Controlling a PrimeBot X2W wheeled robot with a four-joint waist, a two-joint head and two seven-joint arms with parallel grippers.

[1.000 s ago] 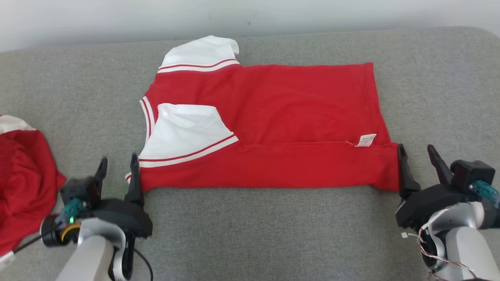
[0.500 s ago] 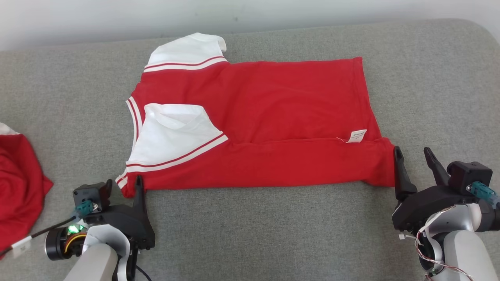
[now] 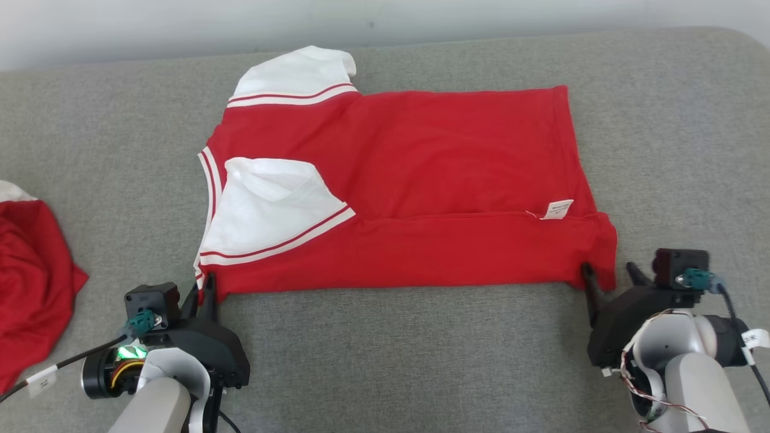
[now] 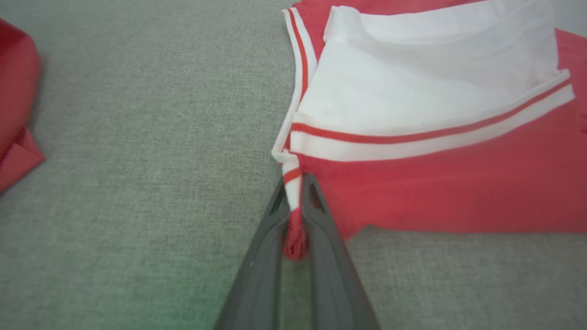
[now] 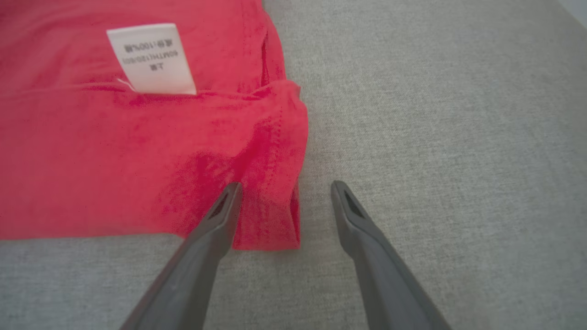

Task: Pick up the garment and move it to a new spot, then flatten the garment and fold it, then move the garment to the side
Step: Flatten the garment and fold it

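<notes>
A red garment [image 3: 421, 180] with white, red-striped sleeves lies spread on the grey cushion, its near edge folded over and a white label [image 3: 559, 209] showing. My left gripper [image 3: 201, 287] is shut on the garment's near left corner [image 4: 293, 215], the striped trim pinched between its fingers. At the near right corner [image 5: 270, 215], my right gripper [image 3: 609, 276] stands open. Its left finger [image 5: 220, 215] rests on the cloth, and the right finger [image 5: 348, 206] is on bare cushion beside the hem.
A second red garment [image 3: 30, 282] lies bunched at the left edge, also seen as red cloth [image 4: 13, 105] in the left wrist view. The grey cushion [image 3: 397, 355] stretches wide in front. A pale wall [image 3: 385, 18] runs behind it.
The left gripper has closed on the near left corner. The right gripper moved in from beside the hem so its fingers straddle the near right corner. The camera shifted slightly.
</notes>
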